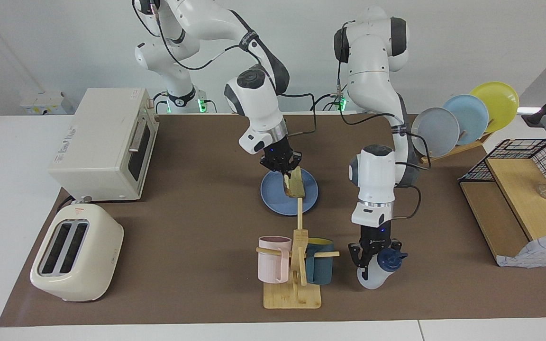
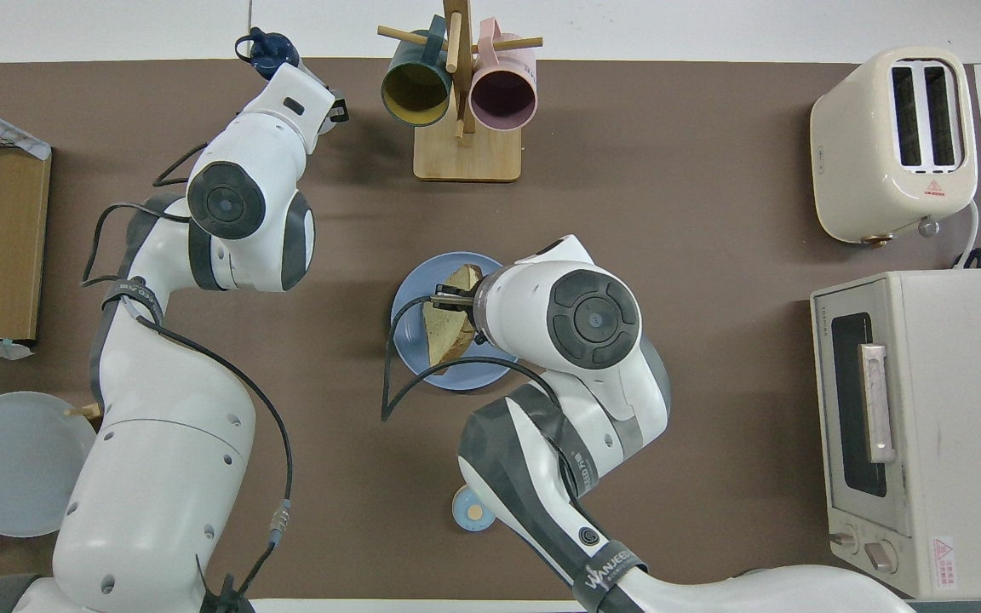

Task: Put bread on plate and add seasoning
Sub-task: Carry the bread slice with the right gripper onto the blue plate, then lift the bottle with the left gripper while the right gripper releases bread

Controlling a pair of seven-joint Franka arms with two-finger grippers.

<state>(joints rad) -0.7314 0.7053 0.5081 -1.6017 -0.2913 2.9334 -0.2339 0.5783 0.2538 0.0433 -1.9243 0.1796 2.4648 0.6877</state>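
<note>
The right gripper [image 1: 286, 171] grips the bread [image 1: 295, 183], tilted low over the plate [image 1: 277, 199] at mid-table; laying it flat seems the step in hand, letting go next. The left gripper [image 1: 373, 258] clasps the seasoning [image 1: 380, 271] near the table's edge farthest from the robots, which must then travel over the plate

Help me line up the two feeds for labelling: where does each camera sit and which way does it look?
Facing view: high across the table, looking at both arms' bases and the right gripper.
Overhead view: above the robots' end, looking steeply down; arms enter from the bottom.
Shared: bread on the plate, bottle in the left gripper.
</note>
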